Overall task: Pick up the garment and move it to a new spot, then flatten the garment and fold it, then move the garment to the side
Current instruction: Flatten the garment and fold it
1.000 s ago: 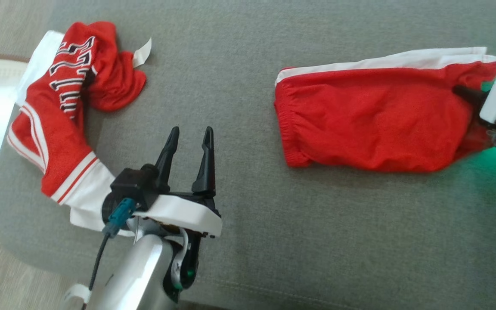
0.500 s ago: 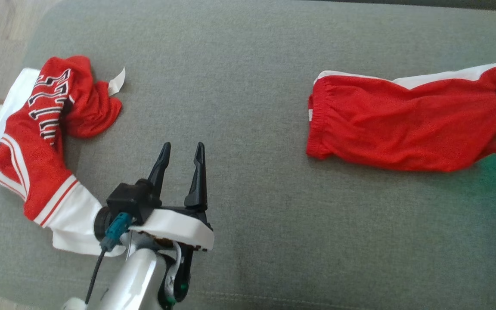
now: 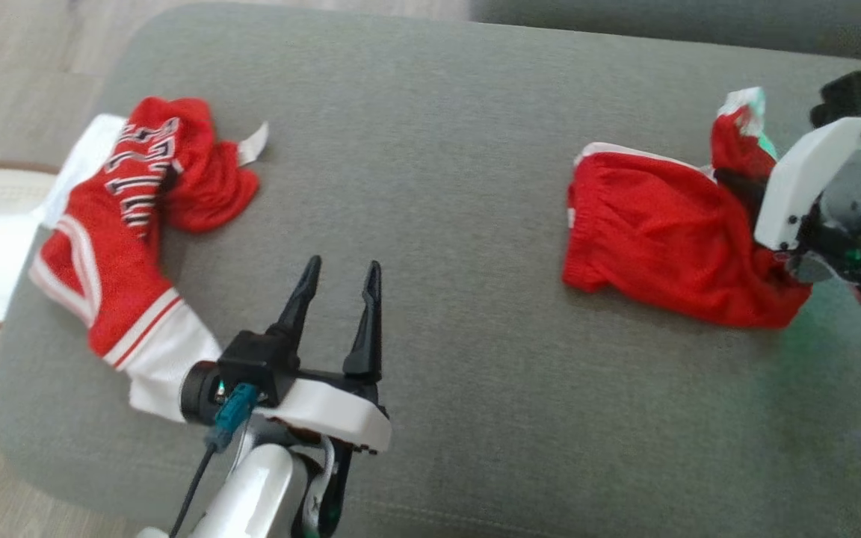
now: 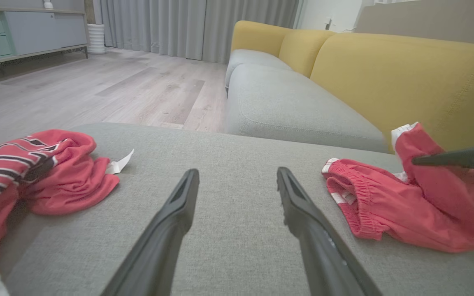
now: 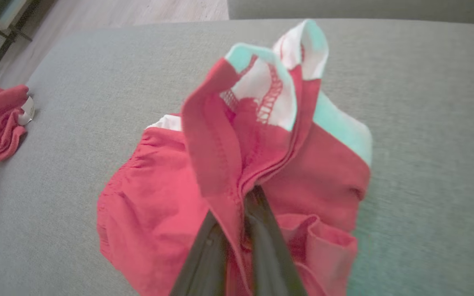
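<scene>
Surface: grey cushion [image 3: 438, 149], wood floor [image 3: 19, 75] past its left edge.
Head view, garment: red shorts [image 3: 647, 246] on the cushion's right part, one end raised.
Head view, right gripper [image 3: 729, 183]: clamped on that raised end.
Head view, left gripper [image 3: 344, 267]: fingers apart, empty, over bare cushion near a crumpled jersey [image 3: 124, 246].
Left wrist view: spread fingers frame bare cushion; shorts right, yellow sofa [image 4: 385, 70] behind.
Right wrist view: closed fingers pinch the shorts' hem, white trim topmost.

Left gripper [image 3: 342, 273] low and forward, fingers wide apart; right gripper [image 5: 248, 199] pinched tight on red shorts [image 5: 150, 197]
</scene>
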Robot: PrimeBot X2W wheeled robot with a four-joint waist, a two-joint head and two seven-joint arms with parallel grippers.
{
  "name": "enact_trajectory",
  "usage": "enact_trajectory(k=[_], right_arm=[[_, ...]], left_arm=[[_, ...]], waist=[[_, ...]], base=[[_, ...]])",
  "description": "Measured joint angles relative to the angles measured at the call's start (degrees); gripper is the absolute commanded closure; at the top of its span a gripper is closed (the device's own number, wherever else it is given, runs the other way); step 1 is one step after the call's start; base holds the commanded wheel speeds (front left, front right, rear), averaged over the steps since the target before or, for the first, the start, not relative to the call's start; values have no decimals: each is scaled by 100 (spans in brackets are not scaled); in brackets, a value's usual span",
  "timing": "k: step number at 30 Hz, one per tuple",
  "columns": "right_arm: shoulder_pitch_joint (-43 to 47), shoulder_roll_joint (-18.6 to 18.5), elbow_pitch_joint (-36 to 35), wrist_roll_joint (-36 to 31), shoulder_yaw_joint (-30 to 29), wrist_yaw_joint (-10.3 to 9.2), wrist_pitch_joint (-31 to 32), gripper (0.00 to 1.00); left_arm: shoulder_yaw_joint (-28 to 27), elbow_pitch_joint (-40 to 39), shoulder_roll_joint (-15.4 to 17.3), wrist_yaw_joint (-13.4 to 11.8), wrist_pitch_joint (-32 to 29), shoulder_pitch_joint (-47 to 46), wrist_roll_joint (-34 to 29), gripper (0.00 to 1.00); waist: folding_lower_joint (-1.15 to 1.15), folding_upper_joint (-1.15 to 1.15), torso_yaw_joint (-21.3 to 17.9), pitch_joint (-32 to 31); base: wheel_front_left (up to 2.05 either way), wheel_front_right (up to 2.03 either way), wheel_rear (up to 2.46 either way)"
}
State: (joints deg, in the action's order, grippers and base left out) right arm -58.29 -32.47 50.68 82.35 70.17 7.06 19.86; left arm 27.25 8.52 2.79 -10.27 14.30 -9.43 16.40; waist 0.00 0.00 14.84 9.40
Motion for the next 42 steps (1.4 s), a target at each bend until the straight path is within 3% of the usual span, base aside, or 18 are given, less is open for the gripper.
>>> enact_trajectory(k=[8, 13, 14, 15, 20, 24, 30, 35, 41, 42], right_arm=[[-1, 499, 523, 26, 27, 0, 254, 100], [-2, 630, 603, 26, 33, 0, 287, 100], [-2, 659, 617, 26, 42, 0, 287, 63], [-2, 694, 623, 26, 46, 0, 285, 0], [4, 770, 356, 86, 2, 0, 42, 0], [5, 653, -457, 205, -188, 0, -449, 0], [35, -181, -1404, 293, -595, 0, -1505, 0], [321, -817, -1218, 227, -802, 0, -2178, 0], [779, -693, -528, 238, -714, -1, -2170, 0], [781, -647, -453, 254, -712, 0, -2117, 4]], left_arm=[[221, -15, 3, -116, 0, -6, 225, 0], [245, -32, 3, -187, 0, -6, 254, 0], [244, -30, 3, -189, 0, -7, 277, 0], [233, -30, 4, -192, 0, -7, 290, 0], [172, -7, 4, -189, 0, -7, 289, 0], [146, 24, 3, -183, 0, -7, 266, 0], [55, 67, 3, -130, 0, -5, 234, 0], [-11, 71, 3, -120, 0, -3, 233, 0], [-12, 74, 3, -73, 0, -1, 191, 0], [-8, 76, 3, -52, 0, -1, 191, 0]], waist=[[0, 0, 525, -10], [0, 0, 602, 32], [0, 0, 589, 36], [0, 0, 566, 34], [0, 0, 371, -3], [0, 0, 149, -59], [0, 0, -161, -170], [0, 0, -302, -250], [0, 0, -324, -240], [0, 0, -309, -234]], base=[[0, 0, 0], [0, 0, 0], [0, 0, 0], [0, 0, 0], [0, 0, 0], [0, 0, 0], [0, 0, 0], [0, 0, 0], [0, 0, 0], [0, 0, 0]])
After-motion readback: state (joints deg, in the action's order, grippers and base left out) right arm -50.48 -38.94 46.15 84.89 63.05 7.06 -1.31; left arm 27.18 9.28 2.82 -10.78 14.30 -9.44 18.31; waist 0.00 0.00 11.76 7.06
